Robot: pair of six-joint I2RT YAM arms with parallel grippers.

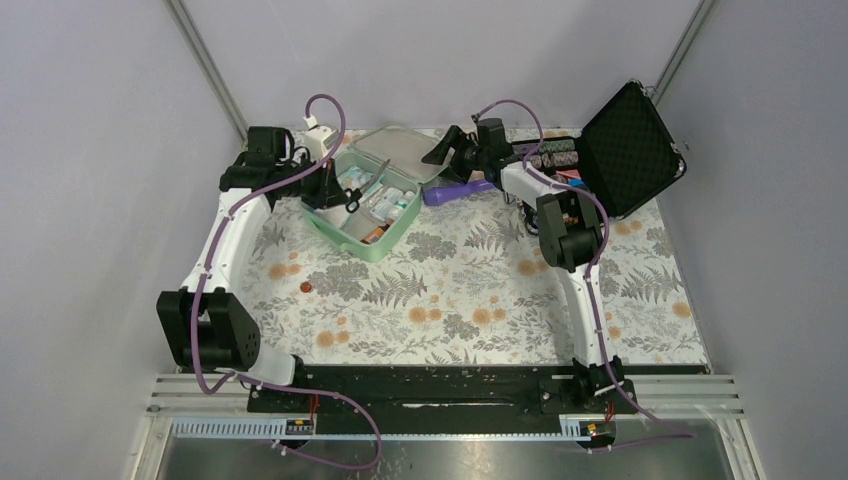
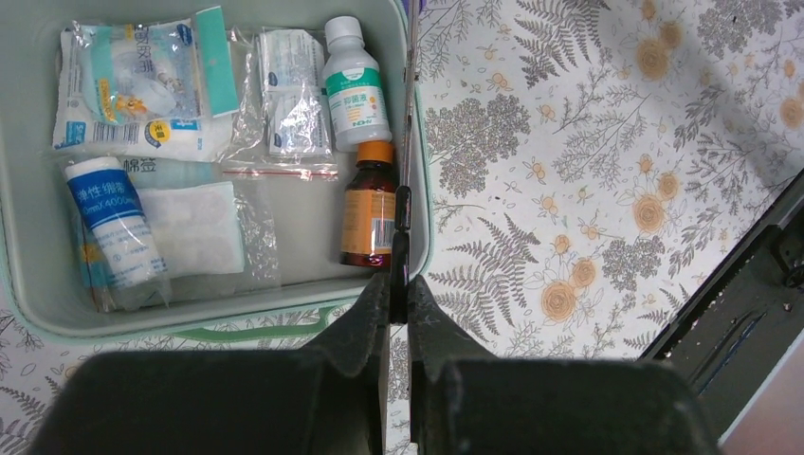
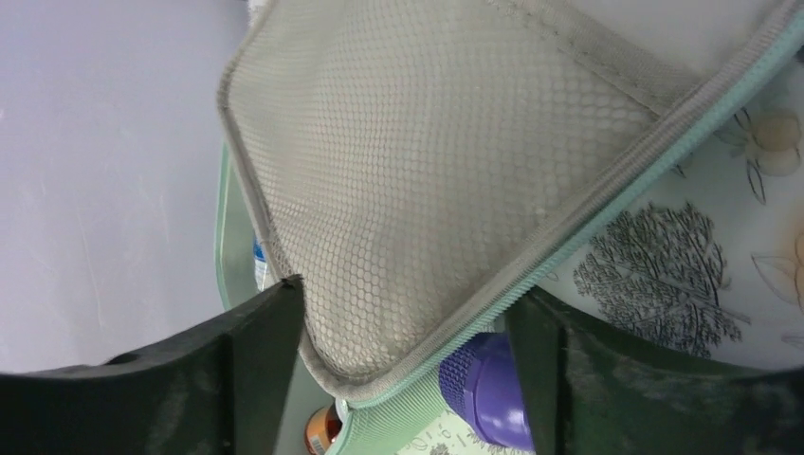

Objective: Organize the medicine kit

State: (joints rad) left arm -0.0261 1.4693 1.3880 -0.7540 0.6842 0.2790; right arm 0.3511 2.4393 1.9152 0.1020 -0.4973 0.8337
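1. The mint-green, rounded-square hinged medicine kit is lying open at the far left-centre of the floral-patterned bench. Its grey mesh-lined lid is swung open toward the rear.
2. The kit's base is holding a white plastic bottle with a green label, a brown bottle with an orange cap, a wrapped white roll with a blue label and several clear sachets.
3. The left claw is hovering over the base rim beside the brown bottle. It is clenched, with its fingers pressing together. A pair of scissors, seen edge-on, is running up from the tips above the kit; it is pinched between them.
4. The right claw is standing released and wide. The lid's zipped corner is sitting between its fingers, and they are not gripping it.
5. A purple flashlight is lying on the bench, partly under that lid corner.
6. A black foam-lined case is standing open at the far right, well apart from the kit.
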